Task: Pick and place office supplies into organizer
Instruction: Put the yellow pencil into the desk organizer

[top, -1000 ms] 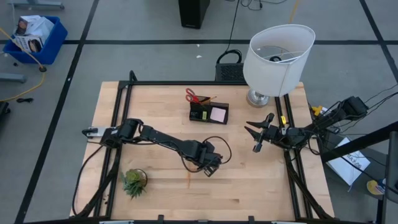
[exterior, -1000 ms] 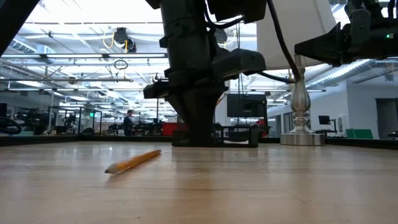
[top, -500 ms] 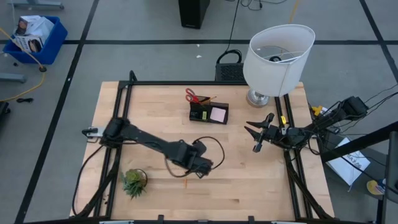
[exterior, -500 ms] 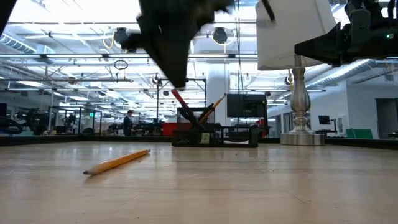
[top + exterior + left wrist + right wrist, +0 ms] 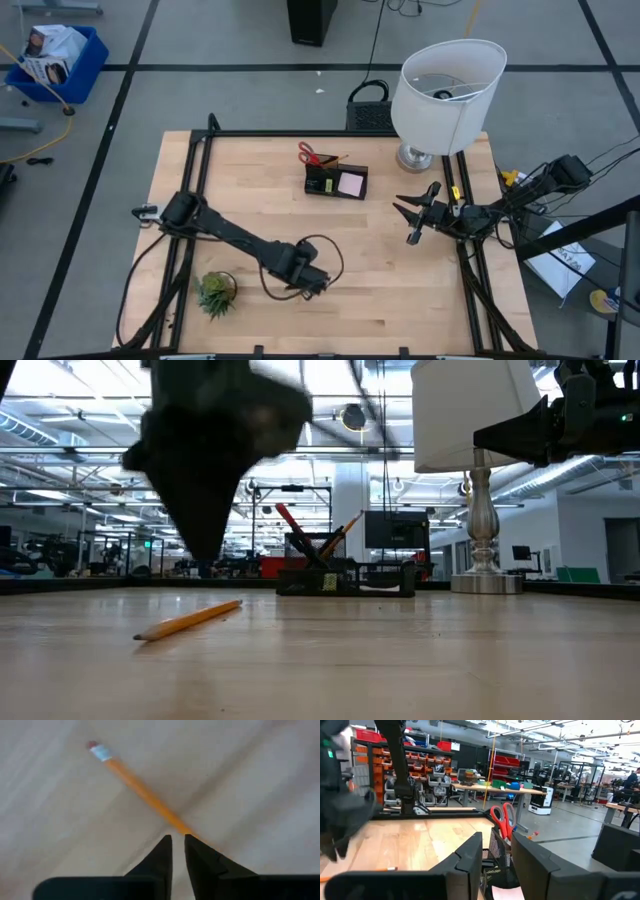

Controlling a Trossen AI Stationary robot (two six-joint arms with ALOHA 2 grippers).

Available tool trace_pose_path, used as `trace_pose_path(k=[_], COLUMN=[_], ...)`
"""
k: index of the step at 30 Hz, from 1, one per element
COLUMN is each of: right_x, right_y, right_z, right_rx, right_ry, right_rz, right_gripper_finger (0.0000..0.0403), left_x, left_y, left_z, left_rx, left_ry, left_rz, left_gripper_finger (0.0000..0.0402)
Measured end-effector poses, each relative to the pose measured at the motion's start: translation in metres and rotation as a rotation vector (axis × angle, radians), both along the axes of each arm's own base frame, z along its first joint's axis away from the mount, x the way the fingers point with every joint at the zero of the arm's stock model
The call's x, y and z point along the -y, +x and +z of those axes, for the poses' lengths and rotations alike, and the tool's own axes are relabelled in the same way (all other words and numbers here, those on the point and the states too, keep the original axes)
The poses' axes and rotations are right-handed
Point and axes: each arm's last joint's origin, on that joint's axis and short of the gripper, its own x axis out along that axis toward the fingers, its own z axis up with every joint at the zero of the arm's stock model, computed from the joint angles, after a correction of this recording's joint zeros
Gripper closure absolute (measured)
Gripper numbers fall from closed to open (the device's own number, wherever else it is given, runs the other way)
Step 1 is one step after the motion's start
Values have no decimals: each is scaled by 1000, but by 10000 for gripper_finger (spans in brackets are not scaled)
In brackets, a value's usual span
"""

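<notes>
High view showed me the left gripper (image 5: 312, 285) low over the front middle of the table (image 5: 400, 290), with its arm stretched across from the left edge. From the left wrist view I saw its jaws parted by only a narrow slit, holding nothing, poised right above the orange pencil (image 5: 145, 795). That pencil lay flat on the wood, its eraser end pointing away from the fingertips (image 5: 165, 851), which crossed over its other end. In the low view the pencil (image 5: 188, 620) rested loose on the table, with the dark bulk of the left arm hanging above it.

I had the right gripper (image 5: 413, 222) waiting off toward the right side of the table, its jaws slightly apart and empty, near the base of the white lamp (image 5: 445, 95). The black organizer (image 5: 336, 182) stood at the back middle of the table, with red-handled scissors (image 5: 310, 154) sticking up from it and a pink sticky-note pad (image 5: 350, 183) in its right compartment. A small green plant (image 5: 216, 291) sat near the front left corner.
</notes>
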Motion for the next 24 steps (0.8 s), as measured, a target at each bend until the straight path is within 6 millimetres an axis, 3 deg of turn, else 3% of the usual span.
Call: trace_pose_path(k=[5,10,20,24], right_x=[0,0,0,0], right_y=[0,0,0,0], right_z=[0,0,0,0], right_rx=[0,-1,-1,-1], right_ry=[0,0,0,0], right_rz=[0,0,0,0], right_gripper_finger=[303,303,303,303], left_x=[-7,-11,-13,-14], left_y=[-18,-18,0,16], left_z=[-27,-43,-42,-40], left_rx=[-88,-51,111,253], left_ry=[59,17,-47,-99], left_rz=[120,157,181,164], left_gripper_finger=[395,387,387,398])
